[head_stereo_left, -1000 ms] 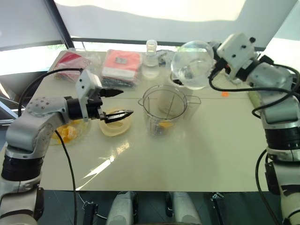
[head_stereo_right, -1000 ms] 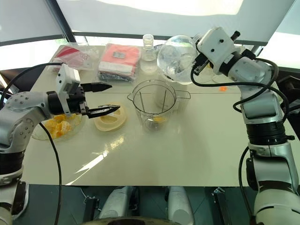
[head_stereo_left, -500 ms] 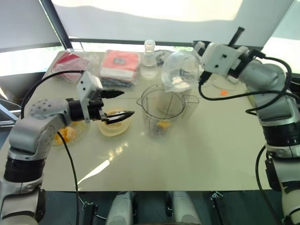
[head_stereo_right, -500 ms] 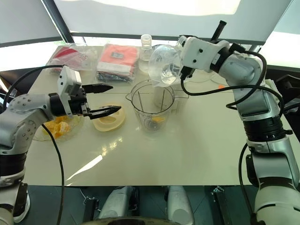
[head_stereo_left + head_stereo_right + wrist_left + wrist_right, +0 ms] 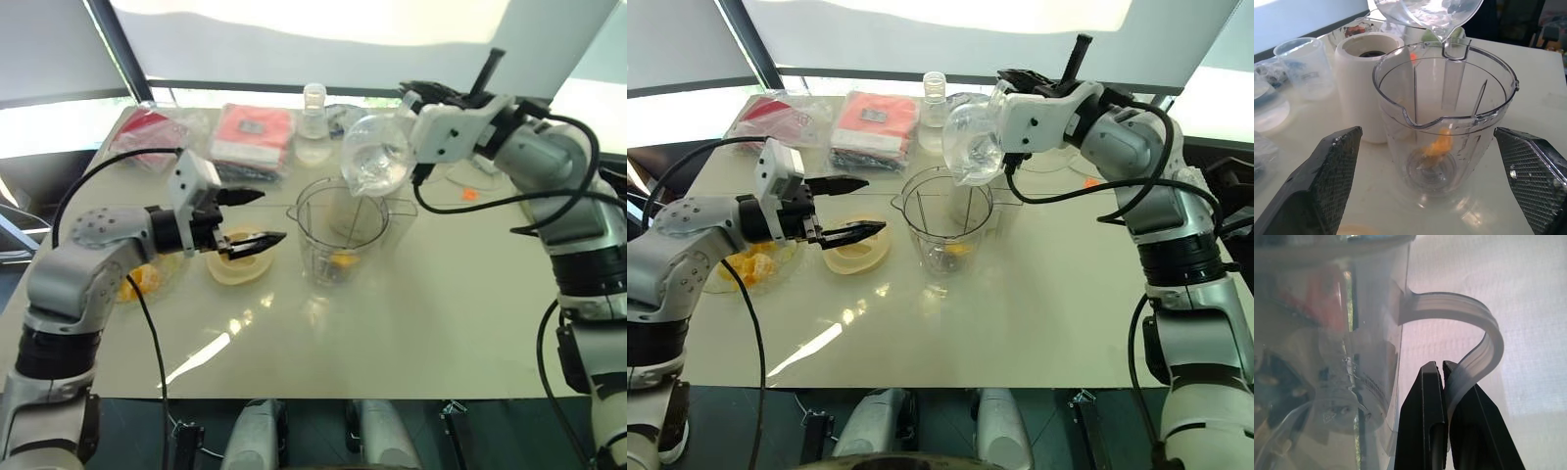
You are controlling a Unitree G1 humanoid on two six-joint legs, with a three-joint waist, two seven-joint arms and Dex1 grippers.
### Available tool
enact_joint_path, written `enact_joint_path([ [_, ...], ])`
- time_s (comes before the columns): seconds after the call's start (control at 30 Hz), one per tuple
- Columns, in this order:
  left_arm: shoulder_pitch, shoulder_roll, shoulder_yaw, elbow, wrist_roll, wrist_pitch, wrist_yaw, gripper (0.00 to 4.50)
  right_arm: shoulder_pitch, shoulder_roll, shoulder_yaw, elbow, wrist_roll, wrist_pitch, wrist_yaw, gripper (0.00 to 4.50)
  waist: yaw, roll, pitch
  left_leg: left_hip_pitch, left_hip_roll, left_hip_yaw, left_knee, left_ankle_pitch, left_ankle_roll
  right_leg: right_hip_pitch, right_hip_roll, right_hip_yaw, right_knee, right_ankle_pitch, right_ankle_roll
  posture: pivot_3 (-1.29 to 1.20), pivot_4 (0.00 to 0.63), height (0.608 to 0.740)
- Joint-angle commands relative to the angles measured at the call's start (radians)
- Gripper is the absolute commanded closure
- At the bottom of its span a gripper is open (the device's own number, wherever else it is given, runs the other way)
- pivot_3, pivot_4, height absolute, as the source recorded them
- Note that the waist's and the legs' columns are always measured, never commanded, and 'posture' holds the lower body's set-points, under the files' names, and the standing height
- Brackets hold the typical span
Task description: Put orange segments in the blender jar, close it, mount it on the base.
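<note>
The clear blender jar point(image 5: 343, 233) stands upright and uncovered at the table's middle, with an orange segment point(image 5: 1439, 143) at its bottom by the blade hub. More orange segments point(image 5: 139, 282) lie in a shallow clear bowl at the left. The white base point(image 5: 1359, 88) stands just behind the jar. My right gripper point(image 5: 1442, 364) is shut on the handle of a clear cup point(image 5: 377, 162), which hangs tilted with its lip over the jar's far rim. My left gripper point(image 5: 272, 216) is open and empty, left of the jar, pointing at it above a pale yellow round lid point(image 5: 233, 268).
Red packets point(image 5: 253, 137) and a small clear bottle point(image 5: 314, 122) lie along the table's far edge. A clear beaker point(image 5: 1305, 68) stands beside the base. Black cables trail from both arms. The near half of the table is bare.
My right arm has swung the clear cup left and rolled it, from held high beside the jar to tipped over the jar's rim. The left gripper has stayed put.
</note>
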Motion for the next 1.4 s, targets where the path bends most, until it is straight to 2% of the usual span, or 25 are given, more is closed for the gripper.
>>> enact_joint_path([
  [0.03, -0.02, -0.001, 0.01, -0.027, -0.005, -0.011, 0.005, 0.0, -0.038, -0.018, -0.019, -0.01, -0.019, -0.034, -0.029, 4.48, 0.0, 0.0, 0.0, 0.0, 0.0, 0.0, 0.0, 0.0, 0.0, 0.0, 0.0, 0.0, 0.0, 0.0, 0.0, 0.0, 0.15, 0.74],
  [0.43, -0.031, -0.004, 0.003, -0.023, -0.004, -0.01, 0.002, 0.0, -0.051, -0.037, -0.015, 0.01, -0.101, -0.114, -0.065, 4.48, -0.001, 0.0, 0.0, 0.0, 0.0, 0.0, 0.0, 0.001, -0.002, 0.0, 0.0, 0.0, 0.001, 0.0, 0.0, 0.0, 0.15, 0.74],
  [0.67, -0.043, -0.005, 0.0, -0.013, -0.003, -0.01, 0.0, 0.0, -0.037, -0.025, -0.032, 0.016, -0.082, -0.097, -0.067, 4.48, -0.001, 0.0, 0.0, 0.0, 0.0, 0.0, 0.0, 0.001, -0.002, 0.0, 0.0, 0.0, 0.001, 0.001, 0.001, 0.0, 0.15, 0.74],
  [0.97, -0.095, -0.028, 0.007, 0.025, -0.028, -0.003, -0.011, 0.0, 0.103, 0.083, -0.179, -0.117, 0.258, 0.277, 0.051, 4.48, 0.004, -0.001, 0.0, 0.001, 0.0, -0.001, 0.0, 0.002, -0.003, 0.001, 0.0, -0.001, 0.001, 0.001, 0.001, 0.0, 0.15, 0.74],
  [1.07, -0.126, -0.04, -0.013, 0.057, -0.019, -0.02, -0.026, 0.0, 0.173, 0.135, -0.279, -0.245, 0.412, 0.519, 0.045, 4.48, 0.004, -0.001, 0.0, 0.001, 0.0, -0.001, 0.0, 0.002, -0.003, 0.001, 0.0, -0.001, 0.001, 0.001, 0.001, 0.0, 0.15, 0.74],
  [1.23, -0.177, -0.065, -0.036, 0.096, -0.014, -0.041, -0.056, 0.0, 0.231, 0.231, -0.469, -0.408, 0.54, 0.862, -0.114, 4.48, 0.004, -0.001, 0.0, 0.001, 0.0, -0.002, 0.0, 0.002, -0.003, 0.001, 0.0, -0.001, 0.002, 0.001, 0.001, 0.0, 0.15, 0.74],
  [1.4, -0.213, -0.082, -0.036, 0.119, -0.027, -0.04, -0.073, 0.0, 0.289, 0.287, -0.598, -0.508, 0.567, 1.019, -0.267, 4.48, 0.004, -0.001, -0.001, 0.001, 0.0, -0.002, 0.0, 0.002, -0.003, 0.001, 0.0, -0.001, 0.002, 0.001, 0.001, 0.0, 0.15, 0.74],
])
